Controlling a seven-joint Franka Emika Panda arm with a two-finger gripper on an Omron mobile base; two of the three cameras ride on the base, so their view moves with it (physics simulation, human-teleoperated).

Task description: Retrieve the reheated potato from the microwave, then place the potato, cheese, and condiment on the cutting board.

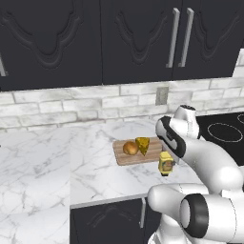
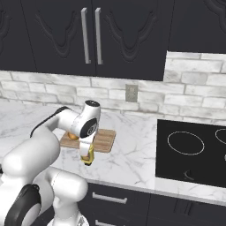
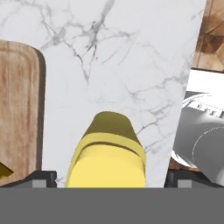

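Arm bent forward and down, gripper spread wide at the condiment

The white arm rises from the base, folds at its dark elbow joint and points its wrist down toward the condiment (image 1: 166, 164); the gripper (image 3: 111, 178) hangs directly above that bottle with its jaws at full width, one dark fingertip (image 3: 43, 178) on each side of the bottle's shoulders, neither pad visibly pressing it, and the hand looks straight down along the yellow cap
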